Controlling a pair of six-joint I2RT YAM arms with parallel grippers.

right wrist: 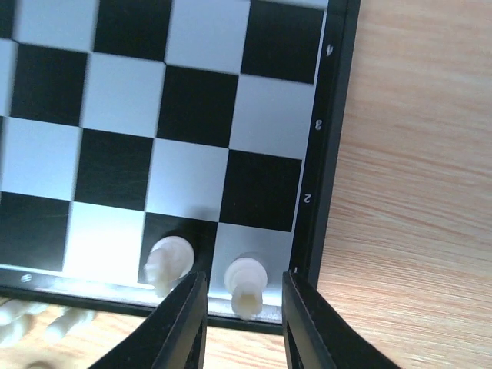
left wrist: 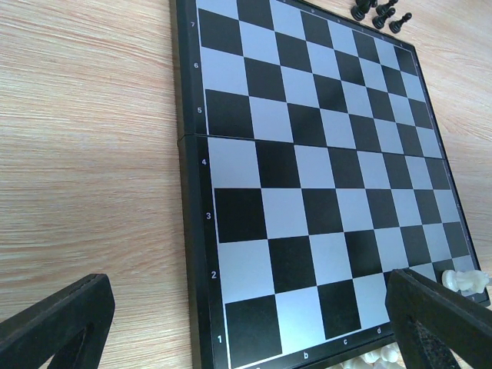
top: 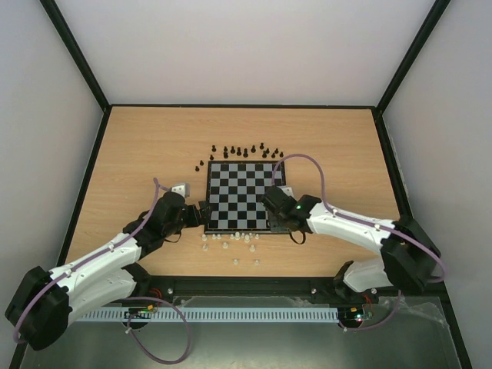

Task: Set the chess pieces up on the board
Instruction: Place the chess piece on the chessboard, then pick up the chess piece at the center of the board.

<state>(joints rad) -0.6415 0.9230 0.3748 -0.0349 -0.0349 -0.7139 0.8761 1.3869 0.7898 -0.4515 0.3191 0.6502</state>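
Note:
The board (top: 240, 196) lies mid-table, its squares bare apart from the near right corner. There a white rook (right wrist: 246, 280) stands on the corner square with a white knight (right wrist: 167, 261) on the square beside it. My right gripper (right wrist: 244, 287) straddles the rook, jaws open with a gap on each side. It sits over that corner (top: 269, 221) in the top view. My left gripper (left wrist: 246, 292) is wide open above the board's near left corner (top: 201, 209), holding nothing. Black chess pieces (top: 242, 150) line the table behind the board. White chess pieces (top: 231, 240) lie before it.
Loose white pieces (right wrist: 23, 323) lie on the wood just off the board's near edge, and also show in the left wrist view (left wrist: 380, 355). Black pieces (left wrist: 377, 11) stand past the far edge. Dark rails frame the wooden table (top: 138, 154).

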